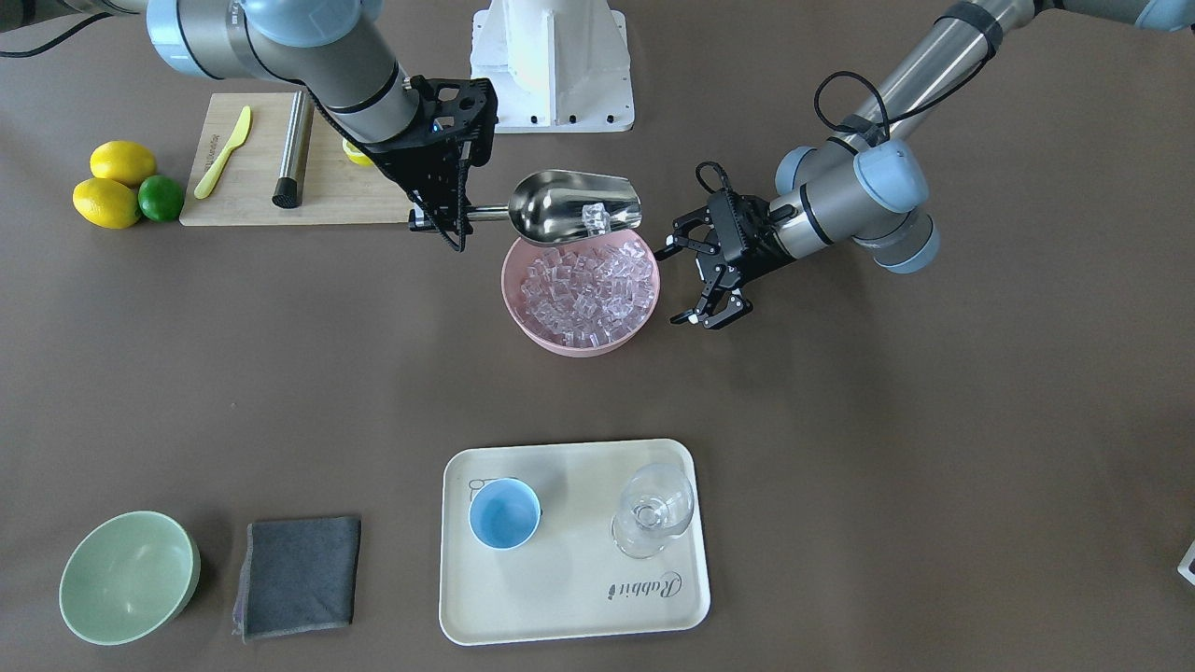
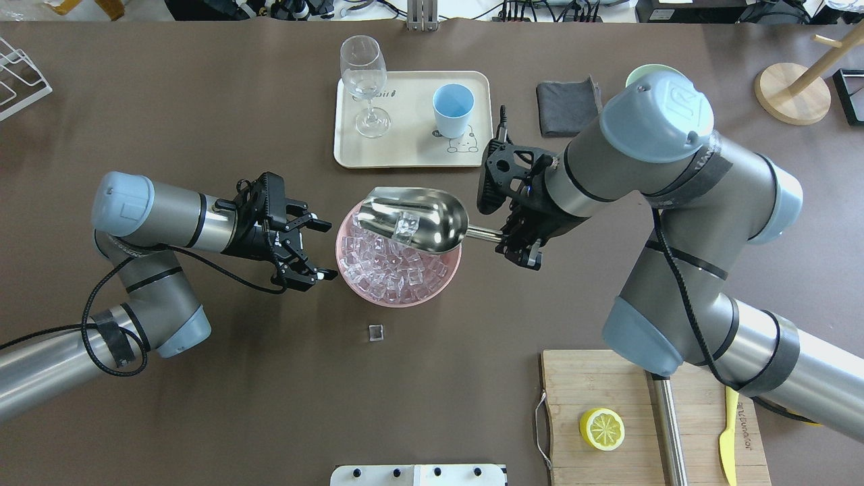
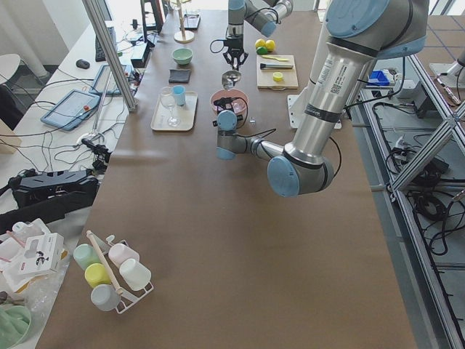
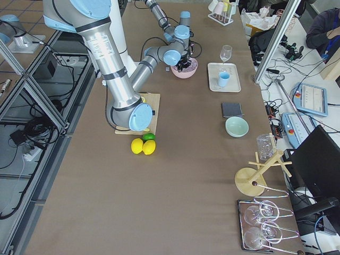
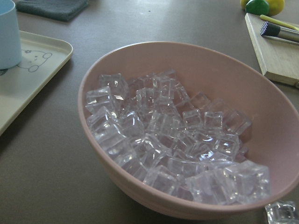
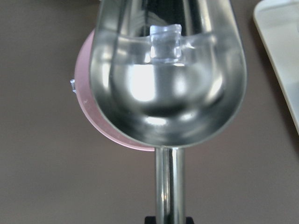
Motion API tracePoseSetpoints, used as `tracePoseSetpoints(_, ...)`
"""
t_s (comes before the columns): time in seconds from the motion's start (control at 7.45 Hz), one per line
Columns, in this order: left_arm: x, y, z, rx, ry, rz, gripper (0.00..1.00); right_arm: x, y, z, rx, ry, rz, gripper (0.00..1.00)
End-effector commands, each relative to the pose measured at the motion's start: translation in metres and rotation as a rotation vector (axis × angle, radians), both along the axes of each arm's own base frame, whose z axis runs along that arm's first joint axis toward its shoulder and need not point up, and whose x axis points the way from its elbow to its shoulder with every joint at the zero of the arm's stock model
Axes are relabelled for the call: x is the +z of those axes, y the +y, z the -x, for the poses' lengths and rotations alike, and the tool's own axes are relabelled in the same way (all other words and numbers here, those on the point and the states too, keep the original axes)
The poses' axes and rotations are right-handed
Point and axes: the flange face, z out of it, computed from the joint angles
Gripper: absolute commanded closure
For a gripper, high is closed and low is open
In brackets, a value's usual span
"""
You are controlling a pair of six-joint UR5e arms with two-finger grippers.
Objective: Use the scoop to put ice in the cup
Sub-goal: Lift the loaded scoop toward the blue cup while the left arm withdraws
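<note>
My right gripper is shut on the rod handle of the steel scoop and holds it level just above the pink bowl. One ice cube lies in the scoop's trough, as the right wrist view also shows. The bowl is heaped with ice. My left gripper is open and empty beside the bowl's rim. The light-blue cup stands upright and empty on the cream tray, beyond the bowl.
A clear stemmed glass shares the tray. One loose ice cube lies on the table near the bowl. A grey cloth and green bowl sit beside the tray. A cutting board holds a steel cylinder, a yellow knife and half a lemon.
</note>
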Motion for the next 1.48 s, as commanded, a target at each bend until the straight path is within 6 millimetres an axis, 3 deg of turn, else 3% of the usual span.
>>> tracePoseSetpoints(0.0, 0.003, -0.002, 0.008, -0.007, -0.002, 0.006, 0.03, 0.032, -0.041, -0.053, 0.128, 0.022, 0.183, 1.00)
tracePoseSetpoints(0.4, 0.018, -0.011, 0.038, -0.007, -0.017, 0.005, 0.03, 0.063, -0.090, -0.105, 0.289, 0.143, 0.414, 1.00)
tracePoseSetpoints(0.54, 0.012, 0.004, 0.068, -0.004, -0.023, 0.010, 0.03, 0.074, -0.102, -0.120, 0.296, 0.183, 0.509, 1.00)
tracePoseSetpoints(0.67, 0.008, 0.031, 0.100, -0.002, -0.072, 0.047, 0.03, 0.073, -0.107, -0.128, 0.303, 0.209, 0.546, 1.00)
tracePoseSetpoints(0.8, 0.012, 0.038, 0.120, -0.016, -0.084, 0.060, 0.03, 0.068, -0.113, -0.130, 0.301, 0.232, 0.572, 1.00)
tracePoseSetpoints(1.07, 0.028, 0.043, 0.172, -0.085, -0.202, 0.172, 0.03, 0.037, -0.147, -0.107, 0.270, 0.310, 0.609, 1.00)
tracePoseSetpoints(1.21, 0.038, 0.029, 0.208, -0.152, -0.259, 0.243, 0.03, 0.027, -0.165, -0.093, 0.258, 0.339, 0.620, 1.00)
tracePoseSetpoints(1.34, 0.047, 0.024, 0.227, -0.188, -0.314, 0.314, 0.03, 0.023, -0.185, -0.080, 0.249, 0.362, 0.632, 1.00)
